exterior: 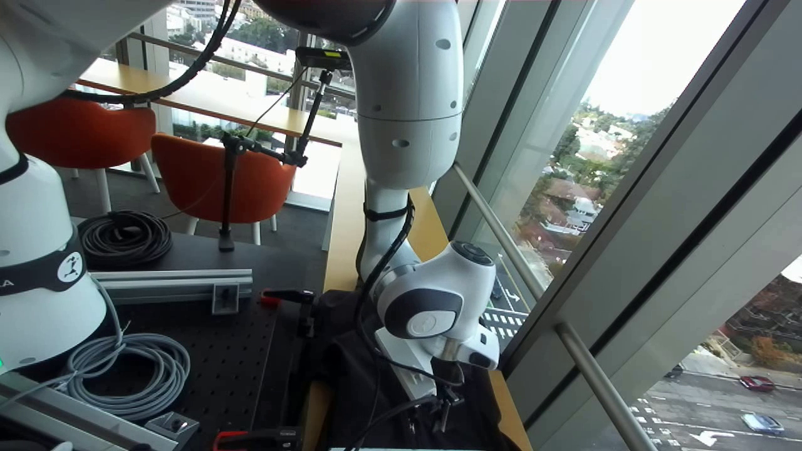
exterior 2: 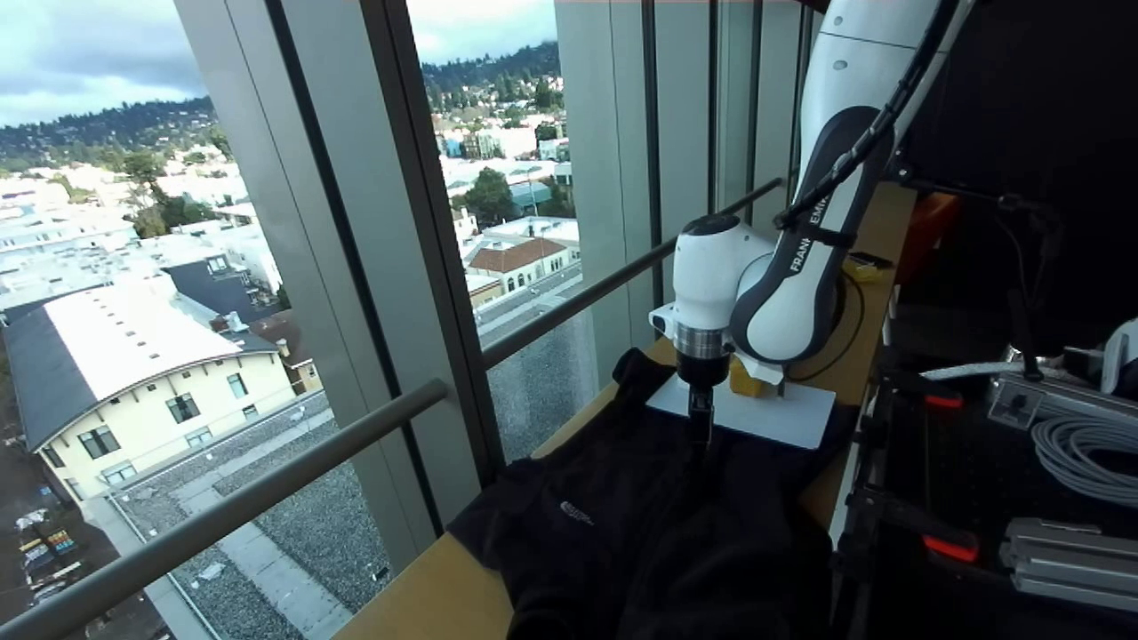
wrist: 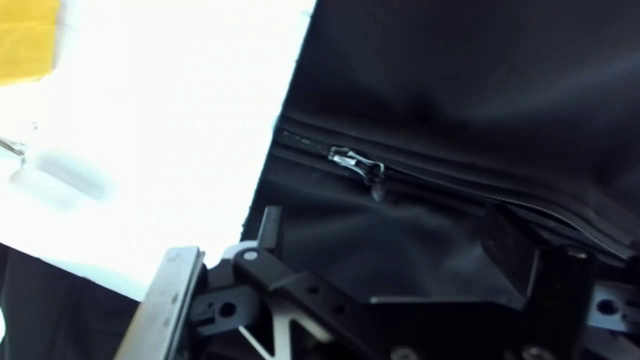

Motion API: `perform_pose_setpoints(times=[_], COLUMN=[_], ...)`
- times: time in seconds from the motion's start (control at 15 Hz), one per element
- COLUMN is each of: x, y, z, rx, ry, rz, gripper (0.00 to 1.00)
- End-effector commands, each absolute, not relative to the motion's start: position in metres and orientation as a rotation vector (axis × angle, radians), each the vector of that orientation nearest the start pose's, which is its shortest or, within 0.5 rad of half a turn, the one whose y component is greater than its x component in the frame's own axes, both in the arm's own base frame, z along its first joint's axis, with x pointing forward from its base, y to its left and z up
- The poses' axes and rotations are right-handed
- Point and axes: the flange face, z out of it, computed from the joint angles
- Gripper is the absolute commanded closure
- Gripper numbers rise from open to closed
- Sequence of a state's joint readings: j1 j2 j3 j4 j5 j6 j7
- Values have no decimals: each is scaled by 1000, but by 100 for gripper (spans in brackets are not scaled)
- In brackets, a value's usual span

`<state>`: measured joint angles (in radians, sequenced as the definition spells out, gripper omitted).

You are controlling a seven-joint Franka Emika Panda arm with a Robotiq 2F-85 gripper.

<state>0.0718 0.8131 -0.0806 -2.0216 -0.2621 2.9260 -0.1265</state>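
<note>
My gripper (wrist: 387,224) stands open over a black jacket (wrist: 430,75), its two fingers wide apart with only dark cloth beneath. A silver zipper pull (wrist: 356,161) lies just ahead of the gap, on a zip line running across the cloth. In an exterior view the gripper (exterior 2: 701,427) points down at the jacket (exterior 2: 605,533), which bears a small white logo; whether the tips touch the cloth I cannot tell. Beside the fingers, a white board (wrist: 165,125) carries a yellow block (wrist: 25,40) and a thin metal peg (wrist: 11,146).
The jacket is spread on a narrow wooden counter (exterior 2: 436,596) along tall windows with a metal rail (exterior 2: 578,307). Black clamps with red parts (exterior 2: 949,547) line the inner edge. A perforated black table (exterior: 232,351) holds coiled grey cable (exterior: 169,376) and a camera stand (exterior: 229,188).
</note>
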Motion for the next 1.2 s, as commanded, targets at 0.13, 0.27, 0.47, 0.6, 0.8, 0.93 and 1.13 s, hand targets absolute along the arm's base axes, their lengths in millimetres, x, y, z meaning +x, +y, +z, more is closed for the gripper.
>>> perform_pose_setpoints(times=[0.13,0.27,0.47,0.6,0.8,0.93,1.13], x=[575,577,581,581,582,584,584], y=[-12,-11,-8,-6,-7,-10,-16], z=[47,40,36,33,32,32,32], rx=[-3107,-3071,-3038,-3026,-3022,-3028,-3035], ry=[-569,-575,-589,-600,-610,-598,-591], rz=[-165,-171,-169,-173,-173,-167,-170], gripper=[0,0,0,0,0,0,0])
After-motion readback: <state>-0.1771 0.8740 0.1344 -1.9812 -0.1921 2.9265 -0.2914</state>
